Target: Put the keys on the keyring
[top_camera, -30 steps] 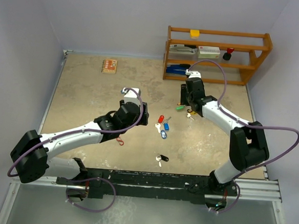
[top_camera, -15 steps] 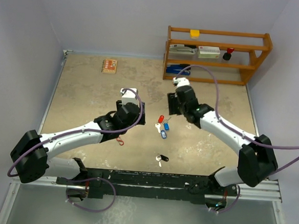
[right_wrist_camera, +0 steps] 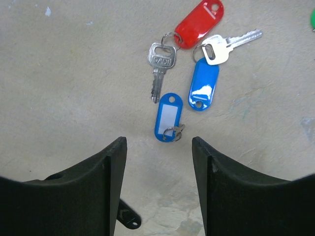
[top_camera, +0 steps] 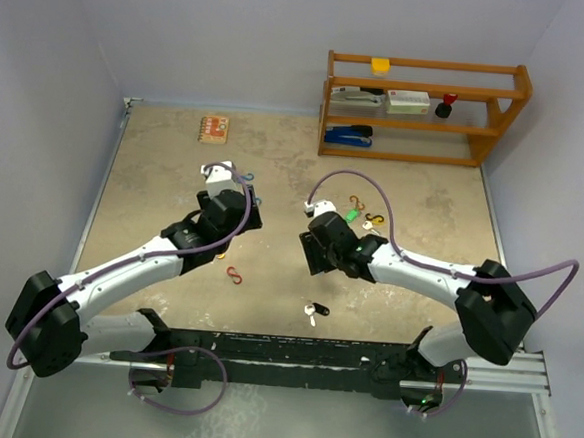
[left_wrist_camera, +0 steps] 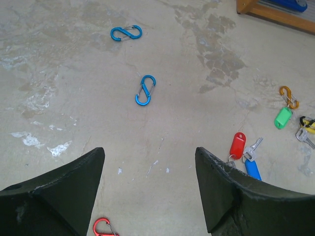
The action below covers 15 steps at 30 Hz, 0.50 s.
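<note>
Your right gripper [right_wrist_camera: 157, 143] has swung from the shelf [top_camera: 419, 127] to frame centre, fingers spread wide, empty, over the keys [right_wrist_camera: 161, 61]; your left gripper [left_wrist_camera: 150, 153] is spread even wider, empty.

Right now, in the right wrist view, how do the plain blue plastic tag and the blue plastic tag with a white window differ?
The plain blue plastic tag is glossy blue all over; the blue plastic tag with a white window shows a white insert. The plain one's silver key sits at its upper end; the windowed one's metal ring at its lower end. Both lie flat, roughly parallel.
</note>
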Available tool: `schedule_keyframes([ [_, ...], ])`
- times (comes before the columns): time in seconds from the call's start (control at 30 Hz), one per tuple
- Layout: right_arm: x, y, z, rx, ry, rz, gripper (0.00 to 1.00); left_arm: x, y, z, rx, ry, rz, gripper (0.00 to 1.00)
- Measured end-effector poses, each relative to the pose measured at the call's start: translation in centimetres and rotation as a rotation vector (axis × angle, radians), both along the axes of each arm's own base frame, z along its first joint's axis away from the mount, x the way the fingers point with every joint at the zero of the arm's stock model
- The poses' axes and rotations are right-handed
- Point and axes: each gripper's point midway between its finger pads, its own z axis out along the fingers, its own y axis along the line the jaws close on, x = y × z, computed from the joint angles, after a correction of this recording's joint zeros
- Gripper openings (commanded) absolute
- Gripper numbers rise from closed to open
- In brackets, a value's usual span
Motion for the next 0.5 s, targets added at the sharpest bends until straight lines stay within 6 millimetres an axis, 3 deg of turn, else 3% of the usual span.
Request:
schedule_keyframes([
  [0.2, -0.9, -0.3, -2.3, -0.033, 0.044, -0.008, 0.51, -0.5, 0.3, -0.8, 0.006, 0.020, 0.004, 0.72],
  [0.5, -0.5, -0.5, -3.4, -0.056, 0.046, -0.041, 0.46, -0.6, 0.6, -1.3, 0.008, 0.029, 0.008, 0.72],
])
